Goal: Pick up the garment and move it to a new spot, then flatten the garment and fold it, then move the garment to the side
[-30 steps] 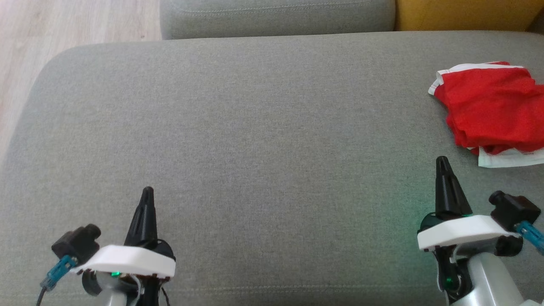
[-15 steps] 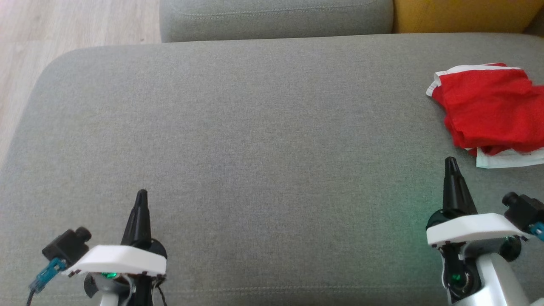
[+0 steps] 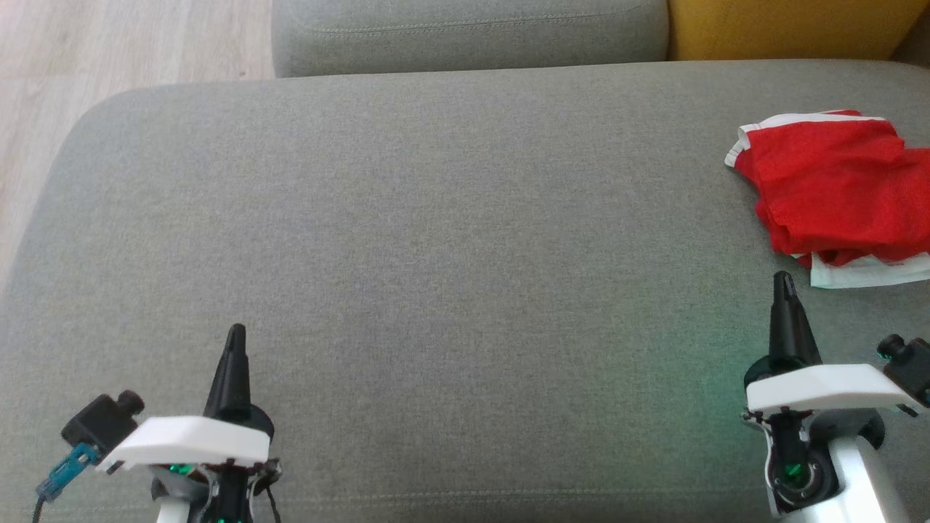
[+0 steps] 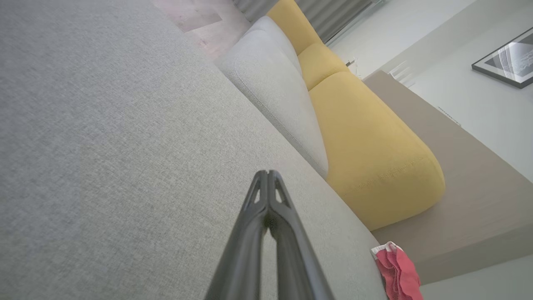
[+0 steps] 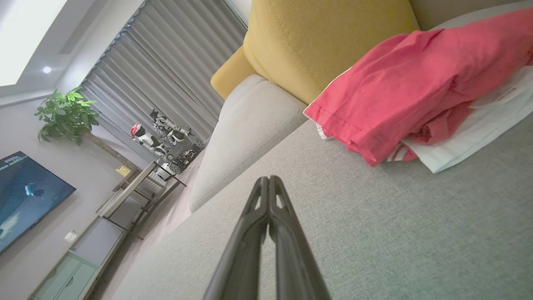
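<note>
A red garment (image 3: 835, 189) with white trim lies crumpled and loosely folded at the right edge of the grey sofa seat (image 3: 436, 254). In the right wrist view the garment (image 5: 416, 91) sits up and to the right of my fingers. The left wrist view catches the garment (image 4: 397, 273) small at the lower right. My right gripper (image 3: 782, 279) is shut and empty, just short of the garment's near white hem. My left gripper (image 3: 236, 332) is shut and empty at the lower left, far from the garment.
A grey back cushion (image 3: 465, 33) and a yellow cushion (image 3: 785, 29) line the far side of the seat. Wooden floor (image 3: 109, 51) lies beyond the seat's rounded left corner. The right wrist view shows a TV, a plant and a low cabinet (image 5: 62, 266) across the room.
Both grippers have shifted slightly apart, the left one to the left and the right one to the right. The garment lies as before.
</note>
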{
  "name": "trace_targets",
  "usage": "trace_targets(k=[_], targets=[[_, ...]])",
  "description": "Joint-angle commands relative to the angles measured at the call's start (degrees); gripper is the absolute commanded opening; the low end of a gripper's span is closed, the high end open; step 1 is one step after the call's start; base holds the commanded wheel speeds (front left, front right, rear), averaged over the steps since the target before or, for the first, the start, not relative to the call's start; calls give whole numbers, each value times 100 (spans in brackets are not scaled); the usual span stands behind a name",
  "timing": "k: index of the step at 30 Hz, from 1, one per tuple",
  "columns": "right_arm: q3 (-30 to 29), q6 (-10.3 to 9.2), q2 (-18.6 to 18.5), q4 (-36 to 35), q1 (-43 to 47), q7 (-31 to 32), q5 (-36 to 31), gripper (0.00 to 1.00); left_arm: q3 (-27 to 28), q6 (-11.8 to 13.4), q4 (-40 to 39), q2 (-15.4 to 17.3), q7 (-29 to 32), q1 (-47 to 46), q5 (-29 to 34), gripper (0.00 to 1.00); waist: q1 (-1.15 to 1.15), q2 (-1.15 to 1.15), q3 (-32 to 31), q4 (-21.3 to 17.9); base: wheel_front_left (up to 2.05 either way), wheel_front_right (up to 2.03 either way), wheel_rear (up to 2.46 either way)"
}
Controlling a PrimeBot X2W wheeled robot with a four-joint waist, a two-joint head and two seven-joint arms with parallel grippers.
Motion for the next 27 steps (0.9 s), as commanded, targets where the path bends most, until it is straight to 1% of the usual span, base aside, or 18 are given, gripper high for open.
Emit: trace_targets(k=[1,27], targets=[[2,16,-31,-227,-161,43,210,0,163,-42,-155,87,57,-315,-166,0,0,0,-6,-3,0,0,0],[-172,24,-28,-292,-92,451,1848,0,425,-91,-81,109,469,-390,-1504,0,0,0,-89,-37,0,0,0]])
